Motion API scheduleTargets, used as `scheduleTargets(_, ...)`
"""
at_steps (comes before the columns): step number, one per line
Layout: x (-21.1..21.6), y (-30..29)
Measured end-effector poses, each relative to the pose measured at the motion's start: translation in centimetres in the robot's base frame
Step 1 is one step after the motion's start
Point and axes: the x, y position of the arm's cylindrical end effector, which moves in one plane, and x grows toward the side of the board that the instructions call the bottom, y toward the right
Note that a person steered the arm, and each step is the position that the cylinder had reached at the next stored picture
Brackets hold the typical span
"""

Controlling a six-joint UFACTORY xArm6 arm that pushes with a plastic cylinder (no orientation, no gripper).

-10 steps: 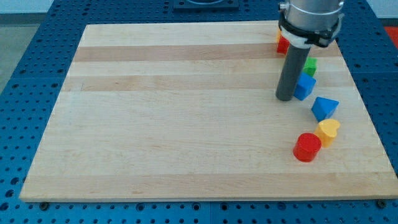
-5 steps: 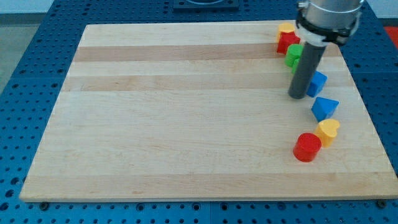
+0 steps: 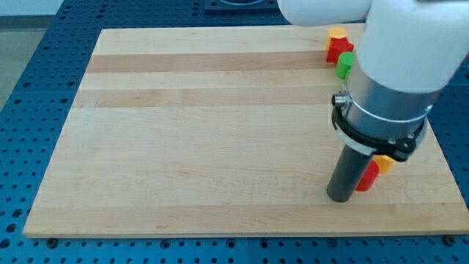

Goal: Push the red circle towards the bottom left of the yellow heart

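Note:
The red circle (image 3: pixel 368 177) lies near the board's bottom right, mostly hidden behind my rod. Only a small orange-yellow edge of the yellow heart (image 3: pixel 384 163) shows, just to the red circle's upper right and touching it. My tip (image 3: pixel 340 196) rests on the board at the red circle's lower left, right against it. The arm's grey body covers the area above these blocks.
A wooden board (image 3: pixel 205 132) lies on a blue perforated table. At the view's top right a yellow block (image 3: pixel 337 33), a red block (image 3: pixel 338 49) and a green block (image 3: pixel 344 64) cluster together. The blue blocks are hidden behind the arm.
My rod has moved from beside the blue blocks near the top right down towards the view's bottom, ending at the red circle's lower left. The arm now hides the blue blocks.

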Motion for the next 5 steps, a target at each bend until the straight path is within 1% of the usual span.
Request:
scheduleTargets(1, -0.2, 1.4)
scheduleTargets(3, -0.2, 8.1)
scheduleTargets(5, -0.7, 11.6)
